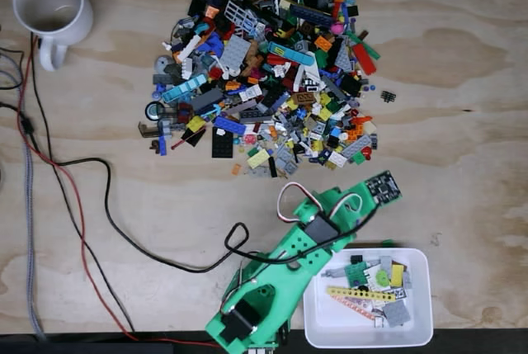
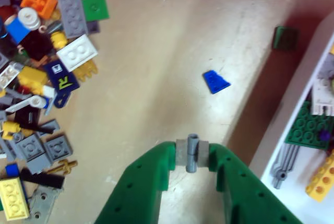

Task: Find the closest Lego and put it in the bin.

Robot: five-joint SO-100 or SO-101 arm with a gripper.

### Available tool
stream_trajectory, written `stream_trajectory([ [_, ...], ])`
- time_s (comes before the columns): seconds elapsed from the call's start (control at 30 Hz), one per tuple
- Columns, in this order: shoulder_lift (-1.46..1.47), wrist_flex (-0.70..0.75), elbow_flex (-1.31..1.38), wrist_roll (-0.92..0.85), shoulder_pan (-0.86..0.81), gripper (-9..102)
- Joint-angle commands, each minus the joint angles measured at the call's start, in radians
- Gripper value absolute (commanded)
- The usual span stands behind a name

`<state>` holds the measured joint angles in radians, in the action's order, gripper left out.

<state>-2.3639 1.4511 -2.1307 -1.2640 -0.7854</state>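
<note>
In the wrist view my green gripper [image 2: 192, 157] is shut on a small grey Lego piece [image 2: 192, 152], held upright between the fingertips just above the bare wood. The white bin [image 2: 308, 83] runs along the right edge of that view, right next to the gripper, with green, grey and yellow pieces inside. The fixed view shows the green arm [image 1: 309, 251] reaching up and right from its base, its wrist just above the bin [image 1: 421, 333] at the lower right. The big Lego pile [image 1: 264, 65] lies beyond the arm.
On the wood between bin and pile, a loose blue piece [image 2: 215, 81] and a dark green piece [image 2: 285, 37] lie apart. A white mug [image 1: 51, 7] stands at the top left. Black and red cables [image 1: 82, 205] trail across the left side to the arm's base.
</note>
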Motion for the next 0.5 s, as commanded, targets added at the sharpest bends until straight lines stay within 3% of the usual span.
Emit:
stream_trajectory([
  [0.0,-0.066,-0.006,0.002,-0.133,-0.247,4],
  [0.27,-0.097,-0.204,-0.219,-0.305,-0.557,8],
  [0.47,-0.106,-0.268,-0.265,-0.331,-0.606,11],
])
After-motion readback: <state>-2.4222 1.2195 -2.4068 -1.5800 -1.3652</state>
